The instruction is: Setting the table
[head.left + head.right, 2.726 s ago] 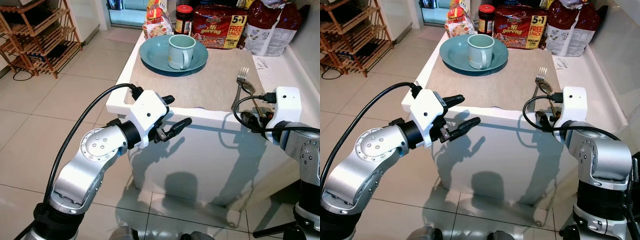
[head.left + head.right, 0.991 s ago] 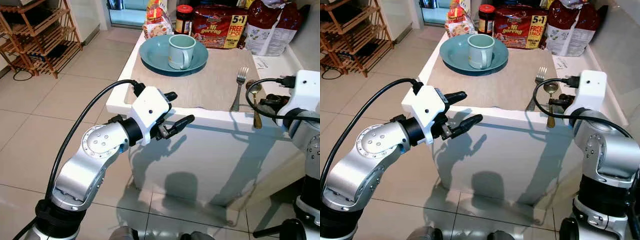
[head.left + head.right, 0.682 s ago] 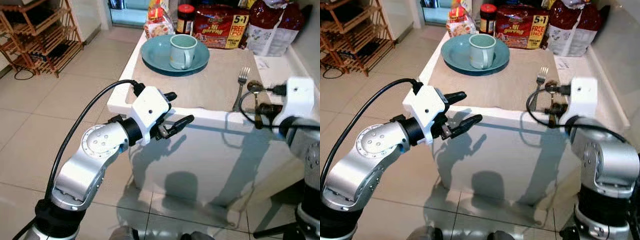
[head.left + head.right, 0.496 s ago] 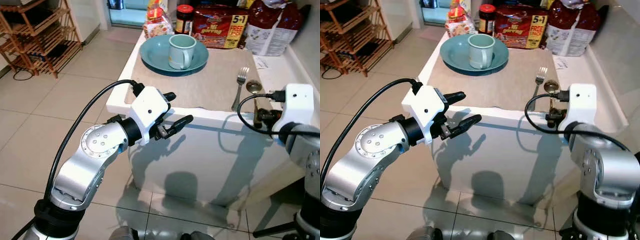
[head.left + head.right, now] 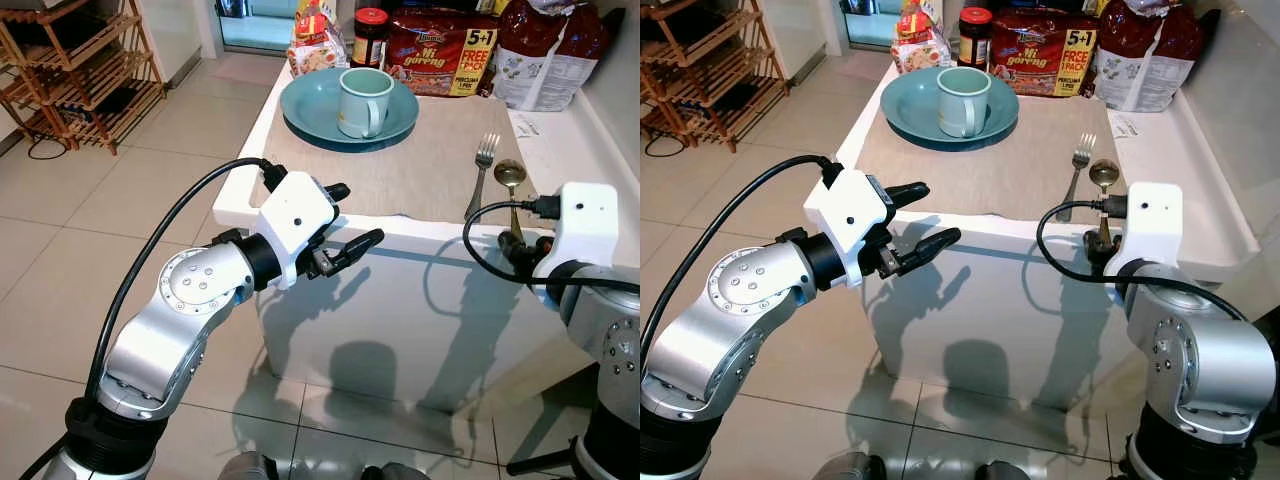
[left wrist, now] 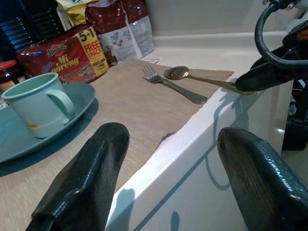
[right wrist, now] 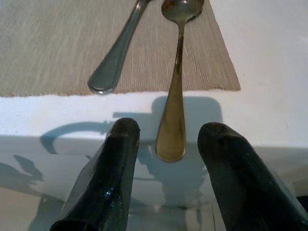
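Right wrist view is showing me the right gripper (image 7: 166, 187) with fingers parted and empty, sitting just off the table (image 5: 560, 150) edge, the spoon (image 7: 175, 82) lying released on the placemat (image 5: 420, 170) beside the fork (image 5: 480, 175), handle overhanging the edge. I'm judging the cutlery step as wrapping up. The left gripper (image 5: 345, 220) is hovering spread and empty near the front corner. Next I'm expecting to nudge the spoon inward, carefully, since it could tip.
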